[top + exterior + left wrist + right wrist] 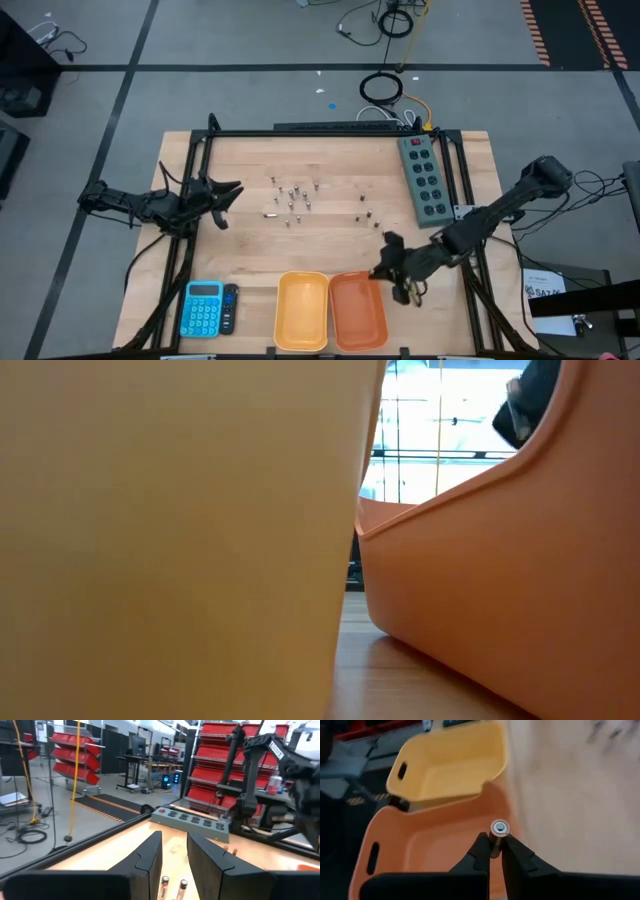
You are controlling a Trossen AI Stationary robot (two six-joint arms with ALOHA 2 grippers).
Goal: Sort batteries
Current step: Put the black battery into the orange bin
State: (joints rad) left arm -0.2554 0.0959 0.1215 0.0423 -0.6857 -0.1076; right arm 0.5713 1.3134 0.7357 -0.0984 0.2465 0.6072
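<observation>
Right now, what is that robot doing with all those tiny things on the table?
It is sorting batteries. The right gripper is shut on one battery and holds it over the orange bin, which sits beside the yellow bin. More loose batteries are scattered in the middle of the wooden table. The left gripper waits at the left side of the table, near that scatter, holding nothing that can be seen.

Evenly lit from overhead, soft shadows only. Bright glare from backlit room in low view, with near yellow bin (500, 550) out of focus. Motion blur across table (570, 785) in right wrist view.
</observation>
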